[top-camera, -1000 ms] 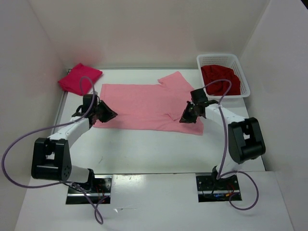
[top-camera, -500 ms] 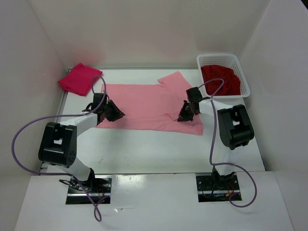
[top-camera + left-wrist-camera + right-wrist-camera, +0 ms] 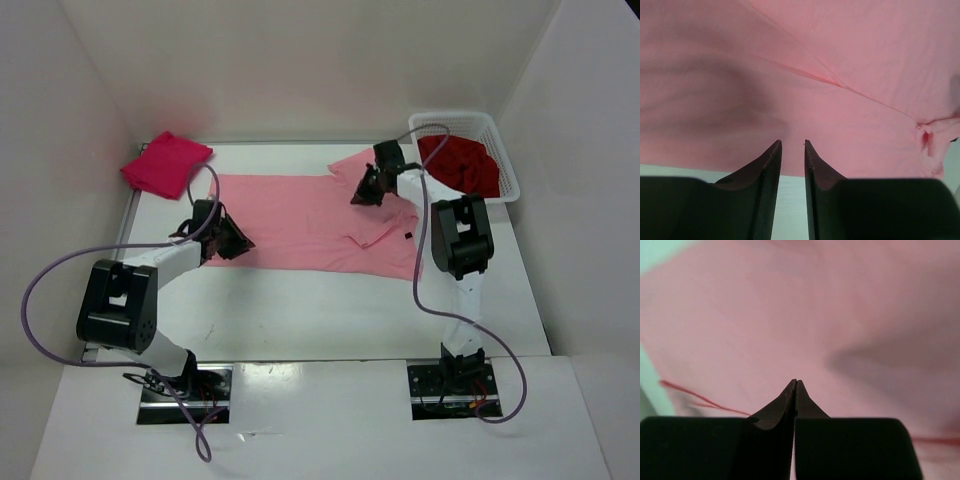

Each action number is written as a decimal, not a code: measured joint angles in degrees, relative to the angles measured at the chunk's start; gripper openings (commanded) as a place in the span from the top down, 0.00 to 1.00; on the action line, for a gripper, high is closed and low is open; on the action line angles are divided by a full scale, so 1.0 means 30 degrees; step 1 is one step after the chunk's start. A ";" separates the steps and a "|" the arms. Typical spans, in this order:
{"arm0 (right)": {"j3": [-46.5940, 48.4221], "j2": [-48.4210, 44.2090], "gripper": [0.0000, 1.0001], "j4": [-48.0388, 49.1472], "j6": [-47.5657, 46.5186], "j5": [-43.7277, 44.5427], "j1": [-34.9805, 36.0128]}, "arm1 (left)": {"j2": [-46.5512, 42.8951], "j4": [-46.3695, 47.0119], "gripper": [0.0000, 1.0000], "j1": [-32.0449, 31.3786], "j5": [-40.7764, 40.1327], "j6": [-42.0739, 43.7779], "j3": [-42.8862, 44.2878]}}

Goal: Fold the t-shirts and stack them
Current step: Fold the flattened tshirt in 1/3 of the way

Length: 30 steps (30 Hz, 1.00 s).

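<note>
Right gripper, fingertips together, is shifting from the near to the far sleeve of the flat light pink cloth t-shirt. Left gripper, slightly apart, is hovering at the hem. Folding is barely beginning.

white lattice basket, white table

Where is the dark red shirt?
From the top camera, the dark red shirt lies inside the white basket at the far right corner of the table.
</note>
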 measured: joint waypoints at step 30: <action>-0.8291 -0.5151 1.00 0.1013 -0.0459 0.1304 -0.1035 | -0.2856 0.0036 0.66 0.0007 -0.0189 -0.0015 -0.0903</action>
